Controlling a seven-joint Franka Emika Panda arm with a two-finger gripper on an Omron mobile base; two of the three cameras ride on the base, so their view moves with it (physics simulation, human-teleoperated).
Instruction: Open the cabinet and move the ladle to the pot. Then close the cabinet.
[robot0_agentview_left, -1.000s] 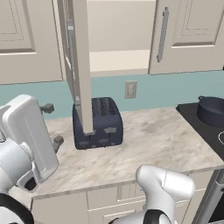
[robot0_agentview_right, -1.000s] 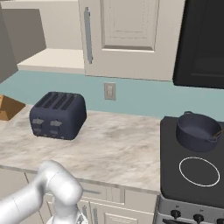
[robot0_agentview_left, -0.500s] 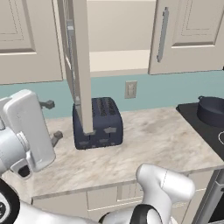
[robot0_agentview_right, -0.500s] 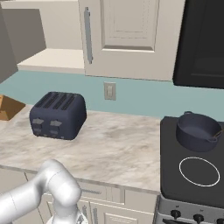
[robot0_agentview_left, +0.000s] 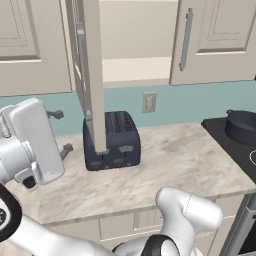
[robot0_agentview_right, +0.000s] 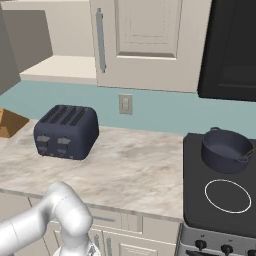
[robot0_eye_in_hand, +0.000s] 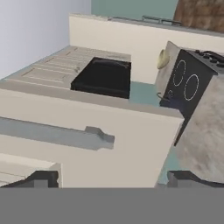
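**While one cabinet door stands swung out, my fingers are spread wide on nothing**

Seen from the left base view, the cabinet (robot0_agentview_left: 135, 45) is tall and upright, its long axis vertical. Its left door (robot0_agentview_left: 92, 75) is swung out toward the camera and shows edge-on, while the right door (robot0_agentview_left: 215, 40) is shut flat. That door's silver bar handle (robot0_agentview_left: 186, 40) runs straight up and down.

My gripper (robot0_agentview_left: 61, 131) sits left of the open door, over the left end of the counter (robot0_agentview_left: 170, 165). Both fingers point right toward the door and the toaster (robot0_agentview_left: 111, 142), standing far apart and clamping nothing.

The pot (robot0_agentview_left: 242, 127) is well apart from me on the far right, sitting on the stove. The right base view shows it whole — round and dark, with its mouth facing up (robot0_agentview_right: 225, 150). That view also shows the shut door's handle (robot0_agentview_right: 100, 40) head-on.

The hand view is rolled — a long bar handle (robot0_eye_in_hand: 57, 135) lies across it above my gripper (robot0_eye_in_hand: 113, 178). I cannot tell which door it belongs to.
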